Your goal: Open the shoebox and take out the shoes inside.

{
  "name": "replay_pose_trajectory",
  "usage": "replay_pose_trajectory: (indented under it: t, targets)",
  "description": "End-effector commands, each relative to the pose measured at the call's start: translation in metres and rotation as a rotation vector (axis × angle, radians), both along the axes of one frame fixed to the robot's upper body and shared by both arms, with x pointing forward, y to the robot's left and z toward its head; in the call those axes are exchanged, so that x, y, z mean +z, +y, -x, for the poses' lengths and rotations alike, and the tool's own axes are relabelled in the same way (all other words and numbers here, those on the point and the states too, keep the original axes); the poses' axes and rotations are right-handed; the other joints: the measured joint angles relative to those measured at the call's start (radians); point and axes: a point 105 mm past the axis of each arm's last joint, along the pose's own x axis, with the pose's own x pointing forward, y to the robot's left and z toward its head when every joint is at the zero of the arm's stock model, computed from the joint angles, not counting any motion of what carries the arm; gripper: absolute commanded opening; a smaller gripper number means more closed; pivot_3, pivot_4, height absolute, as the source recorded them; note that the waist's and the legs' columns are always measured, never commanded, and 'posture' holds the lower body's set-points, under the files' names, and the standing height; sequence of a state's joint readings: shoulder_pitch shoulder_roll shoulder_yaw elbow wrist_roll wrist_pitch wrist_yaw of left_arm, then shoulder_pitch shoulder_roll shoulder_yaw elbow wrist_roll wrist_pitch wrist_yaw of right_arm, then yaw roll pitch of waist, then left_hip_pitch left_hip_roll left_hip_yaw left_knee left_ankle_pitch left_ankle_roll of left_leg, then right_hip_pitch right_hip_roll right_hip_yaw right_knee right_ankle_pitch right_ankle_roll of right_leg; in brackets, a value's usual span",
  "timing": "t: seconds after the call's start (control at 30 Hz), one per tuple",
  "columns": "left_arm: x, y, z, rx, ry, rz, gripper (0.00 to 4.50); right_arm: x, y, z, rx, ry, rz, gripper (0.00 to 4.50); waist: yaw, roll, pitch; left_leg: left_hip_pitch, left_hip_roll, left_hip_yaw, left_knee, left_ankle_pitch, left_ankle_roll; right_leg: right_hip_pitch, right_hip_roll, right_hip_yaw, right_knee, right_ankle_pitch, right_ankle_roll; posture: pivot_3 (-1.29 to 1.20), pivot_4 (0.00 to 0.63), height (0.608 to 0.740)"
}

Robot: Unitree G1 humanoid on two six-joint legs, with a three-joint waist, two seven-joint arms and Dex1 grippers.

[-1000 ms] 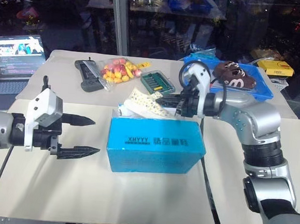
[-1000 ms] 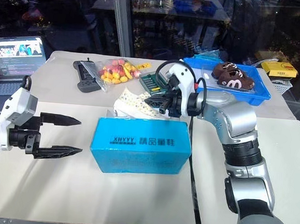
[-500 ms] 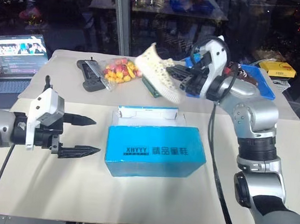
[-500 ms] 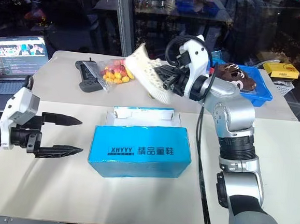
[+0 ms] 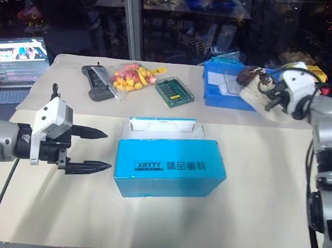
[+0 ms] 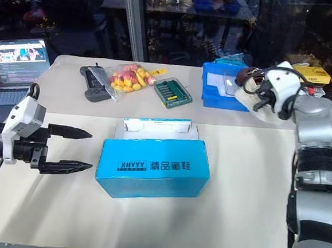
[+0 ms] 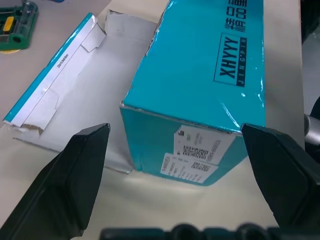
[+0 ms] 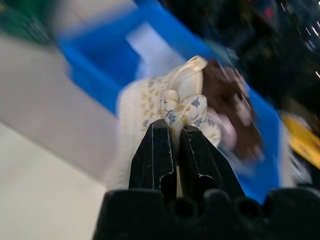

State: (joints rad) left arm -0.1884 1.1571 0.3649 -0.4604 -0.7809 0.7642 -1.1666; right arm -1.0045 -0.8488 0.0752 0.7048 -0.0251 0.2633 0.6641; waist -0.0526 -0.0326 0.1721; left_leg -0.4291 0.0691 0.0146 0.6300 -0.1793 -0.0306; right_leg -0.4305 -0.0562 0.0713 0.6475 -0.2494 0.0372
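The blue shoebox (image 5: 170, 166) sits in the middle of the tabletop (image 5: 250, 217). Its lid flap hangs open at the back, white inside.

The left claw (image 5: 89, 150) is spread wide. It hangs just left of the box, not touching, w/ its two black tips pointing at the box end. In the left wrist view the box end w/ its white sticker sits between the two fingers (image 7: 65, 185), apart from both.

The right claw (image 8: 174, 155) is pressed together, pinching one cream shoe (image 8: 165, 117) by its cloth edge. The shoe has tiny blue flowers on it. The claw holds it up in the air on the right side, by the blue tray (image 5: 220, 91), far from the box. In the tray lie brown shoes (image 6: 251, 73). In the head views the cream shoe shows as a pale lump (image 5: 254, 95) in front of the tray's right part. Can't tell if it touches the tray.

At the back of the tabletop: a bag of candy (image 5: 130, 77), a black controller (image 5: 96, 82) beside it, and a green case (image 5: 174, 91). A laptop (image 5: 12, 66) sits at the far left w/ its screen on. A yellow box (image 6: 315, 73) lies behind the right arm.
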Motion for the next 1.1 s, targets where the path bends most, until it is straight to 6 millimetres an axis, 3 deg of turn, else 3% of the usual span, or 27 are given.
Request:
replay_pose_trajectory:
  t: [0.03, 0.17, 0.33, 0.4, 0.53, 0.67, 0.73, 0.77, 0.9, 1.0, 1.1]
  targets:
    - [0.006, -0.002, -0.001, -0.021, -0.041, -0.007, 4.5, -0.009, -0.017, 0.006, -0.022, 0.018, 0.043, 0.03, -0.007, 0.0, 0.0, 0.0, 0.0, 0.0, 0.0, 0.0, 0.0, 0.0, 0.0, 0.0, 0.0, 0.0, 0.0, 0.0, 0.15, 0.74]
    - [0.008, -0.002, -0.001, -0.025, -0.041, -0.013, 4.5, -0.014, -0.024, 0.011, -0.028, 0.047, 0.039, 1.41, -0.016, 0.002, 0.001, 0.001, -0.001, 0.0, 0.001, 0.0, 0.0, 0.001, 0.0, 0.001, 0.001, 0.0, 0.0, 0.0, 0.15, 0.74]
    - [0.009, 0.0, -0.001, -0.023, -0.037, -0.017, 4.5, 0.023, -0.029, 0.016, -0.031, -0.007, 0.114, 3.1, -0.017, 0.005, 0.003, 0.001, -0.001, 0.0, 0.001, 0.0, 0.0, 0.001, 0.0, 0.001, 0.001, 0.0, 0.001, 0.0, 0.15, 0.74]
    - [0.009, 0.001, -0.001, -0.021, -0.036, -0.02, 4.5, 0.044, -0.009, 0.018, 0.044, -0.023, 0.033, 3.74, -0.018, 0.006, 0.003, 0.001, -0.001, 0.0, 0.001, 0.0, 0.0, 0.001, 0.0, 0.001, 0.001, 0.0, 0.001, 0.0, 0.15, 0.74]
    - [0.009, 0.001, -0.002, -0.02, -0.034, -0.02, 4.5, 0.057, 0.063, 0.044, 0.397, 0.103, -0.127, 3.74, -0.02, 0.006, 0.004, 0.004, 0.0, 0.0, 0.0, 0.0, 0.0, 0.003, 0.001, 0.002, 0.002, 0.0, 0.0, 0.0, 0.15, 0.74]
    - [0.008, 0.0, -0.003, -0.022, -0.034, -0.017, 4.5, 0.046, 0.123, 0.08, 0.702, 0.263, -0.214, 3.74, -0.011, 0.006, 0.004, 0.005, 0.0, -0.001, 0.0, 0.0, 0.0, 0.004, 0.001, 0.001, 0.002, 0.0, 0.0, 0.0, 0.15, 0.74]
    - [0.008, -0.001, -0.003, -0.024, -0.034, -0.016, 4.5, 0.036, 0.141, 0.095, 0.804, 0.334, -0.236, 3.74, -0.003, 0.006, 0.004, 0.005, 0.0, -0.001, 0.001, 0.0, 0.0, 0.005, 0.0, 0.0, 0.002, 0.0, 0.0, 0.0, 0.15, 0.74]
    - [0.008, -0.001, -0.003, -0.025, -0.034, -0.016, 4.5, 0.028, 0.149, 0.105, 0.858, 0.385, -0.233, 3.23, 0.002, 0.006, 0.004, 0.005, 0.0, -0.001, 0.002, 0.0, 0.0, 0.005, 0.0, 0.0, 0.002, 0.0, 0.001, 0.0, 0.15, 0.74]
    - [0.007, -0.001, -0.003, -0.026, -0.032, -0.015, 4.5, 0.014, 0.168, 0.136, 1.023, 0.498, -0.28, 2.03, 0.018, 0.006, 0.004, 0.004, 0.0, -0.001, 0.004, 0.0, 0.0, 0.006, 0.0, -0.001, 0.002, 0.0, 0.001, 0.0, 0.15, 0.74]
    - [0.007, -0.001, -0.004, -0.028, -0.029, -0.014, 4.5, 0.01, 0.178, 0.141, 1.055, 0.524, -0.343, 1.1, 0.018, 0.006, 0.004, 0.004, 0.0, -0.001, 0.005, 0.0, 0.0, 0.006, 0.0, 0.0, 0.002, 0.0, 0.001, 0.0, 0.15, 0.74]
    - [0.007, -0.001, -0.004, -0.031, -0.029, -0.014, 4.5, -0.006, 0.183, 0.143, 1.039, 0.567, -0.332, 0.06, 0.015, 0.006, 0.003, 0.005, 0.0, -0.001, 0.005, 0.0, 0.0, 0.006, 0.0, 0.0, 0.003, 0.0, 0.001, 0.0, 0.15, 0.74]
